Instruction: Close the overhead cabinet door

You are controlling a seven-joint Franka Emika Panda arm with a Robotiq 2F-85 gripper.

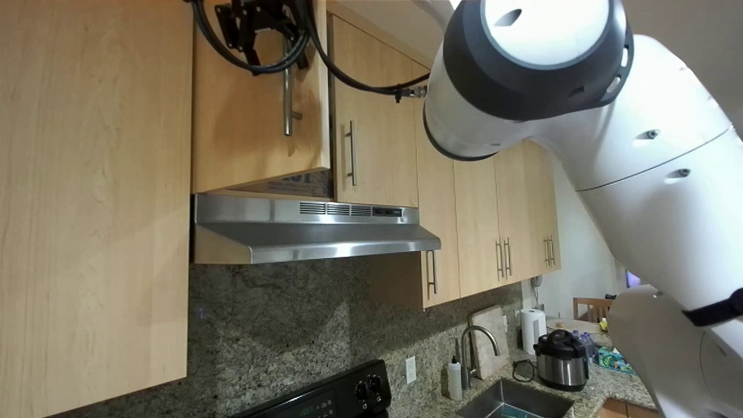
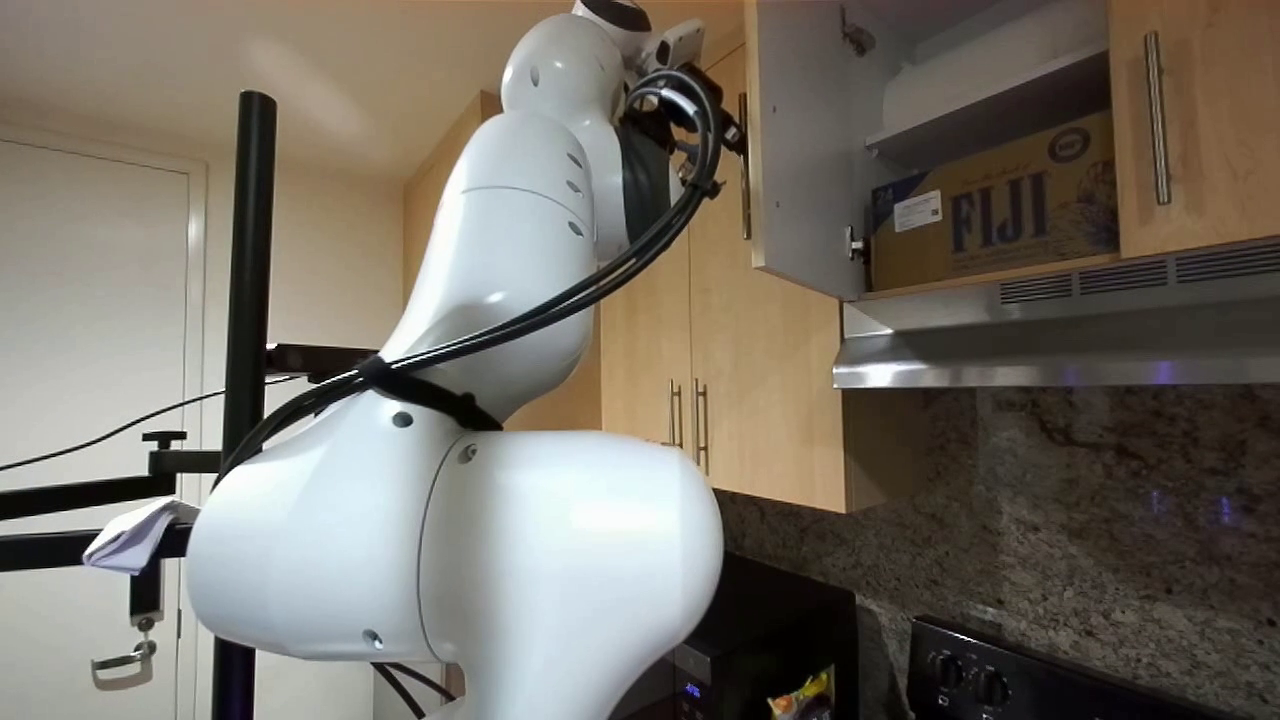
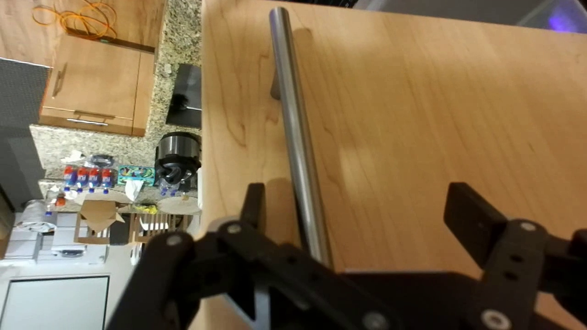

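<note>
The overhead cabinet door [image 1: 249,133] stands open above the range hood. Its grey inner face [image 2: 805,150] shows in an exterior view, and its light-wood front [image 3: 426,137] fills much of the wrist view. The vertical steel bar handle [image 1: 287,98] also shows in the wrist view [image 3: 298,128]. My gripper [image 3: 360,206] is open in front of the door, its fingers wide apart. In the wrist view the bar runs between the fingers, nearer the left one; its lower end is hidden by the gripper. I cannot tell whether a finger touches the door or bar. The gripper [image 1: 264,35] is partly cut off in an exterior view.
A FIJI box [image 2: 1000,215] sits inside the cabinet. The twin short door [image 1: 377,116] is beside the opening. The steel range hood [image 1: 313,232] is just below. Taller doors [image 2: 765,380] flank it. Black cables [image 2: 590,290] loop along the arm to the wrist.
</note>
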